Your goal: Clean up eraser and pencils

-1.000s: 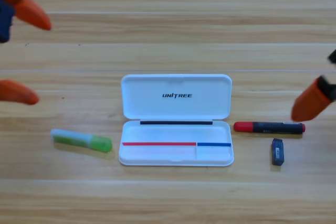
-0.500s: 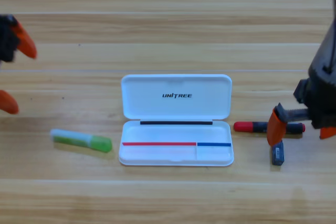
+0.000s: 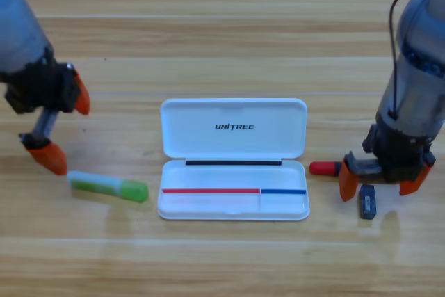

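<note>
Right end effector open over red-capped pencil, beside eraser.

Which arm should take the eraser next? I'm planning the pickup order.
The right. Its claw is open, close to the eraser, over the red-capped pencil. The left claw, also open, is across the white case, near the green pencil.
</note>
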Controlling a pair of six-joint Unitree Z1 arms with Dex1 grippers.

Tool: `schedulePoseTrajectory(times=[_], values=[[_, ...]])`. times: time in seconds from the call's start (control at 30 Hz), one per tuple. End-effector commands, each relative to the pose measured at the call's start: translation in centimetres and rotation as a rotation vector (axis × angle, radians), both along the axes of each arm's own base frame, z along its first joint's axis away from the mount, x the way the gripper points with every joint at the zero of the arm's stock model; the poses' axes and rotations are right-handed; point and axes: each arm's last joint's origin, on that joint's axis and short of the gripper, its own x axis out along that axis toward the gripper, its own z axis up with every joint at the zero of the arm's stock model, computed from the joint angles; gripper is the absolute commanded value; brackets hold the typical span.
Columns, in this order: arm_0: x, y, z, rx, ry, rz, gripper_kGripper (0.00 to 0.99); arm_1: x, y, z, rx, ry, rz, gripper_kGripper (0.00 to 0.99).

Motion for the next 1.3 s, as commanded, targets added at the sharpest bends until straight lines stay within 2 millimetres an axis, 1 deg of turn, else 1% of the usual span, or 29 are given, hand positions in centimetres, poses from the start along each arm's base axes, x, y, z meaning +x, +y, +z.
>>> schedulePoseTrajectory(times=[0.03,0.17,0.2,0.27,0.4,0.47,0.57,0.6,0.67,0.83,0.93,1.03,1.07,1.17,1.23,1.3], values=[[0.8,0.0,-3.5,0.027,0.069,0.016,0.986,1.5,0.0,-3.5,-0.063,0.034,-0.039,0.813],[0.6,-0.4,-4.7,0.025,0.086,0.014,0.99,1.6,0.1,-4.4,-0.077,0.053,-0.054,0.808],[0.5,-0.4,-5.0,0.023,0.089,0.013,0.99,1.6,0.1,-4.6,-0.081,0.057,-0.056,0.795],[0.4,-0.6,-5.4,0.019,0.088,0.013,0.99,1.7,0.2,-4.9,-0.081,0.066,-0.051,0.663],[0.1,-0.9,-6.3,0.014,0.089,0.017,0.99,1.6,0.3,-5.1,-0.07,0.084,-0.045,0.468],[-0.1,-1.2,-6.6,0.01,0.086,0.015,0.989,1.5,0.4,-5.0,-0.051,0.098,-0.039,0.316],[-0.2,-1.5,-7.0,0.008,0.085,0.012,0.989,1.2,0.3,-4.4,-0.02,0.113,-0.026,0.035],[-0.2,-1.7,-7.1,0.006,0.084,0.011,0.989,1.0,0.3,-3.8,-0.01,0.109,0.008,0.0],[-0.3,-1.9,-7.1,0.002,0.085,0.009,0.989,0.5,0.5,-2.2,-0.002,0.098,0.09,0.0],[-0.5,-2.2,-7.4,-0.007,0.093,0.01,0.989,-1.1,1.7,2.9,0.037,0.032,0.469,0.0],[-0.7,-2.2,-7.7,-0.012,0.097,0.009,0.989,-1.6,2.5,4.6,0.05,0.005,0.689,0.0],[-0.9,-2.2,-8.2,-0.017,0.092,0.008,0.989,-2.1,3.3,5.0,0.088,-0.006,0.952,0.0],[-1.0,-2.3,-8.5,-0.017,0.092,0.007,0.989,-1.9,3.6,5.0,0.087,-0.021,1.031,0.0],[-1.1,-2.3,-9.0,-0.018,0.089,0.007,0.989,-1.1,4.8,4.4,-0.006,-0.054,1.194,0.0],[-1.1,-2.3,-9.3,-0.017,0.087,0.007,0.989,-1.0,5.7,4.0,-0.035,-0.037,1.323,0.0],[-1.0,-2.3,-9.7,-0.015,0.091,0.007,0.989,-0.7,6.6,3.5,-0.042,-0.035,1.377,0.0]])
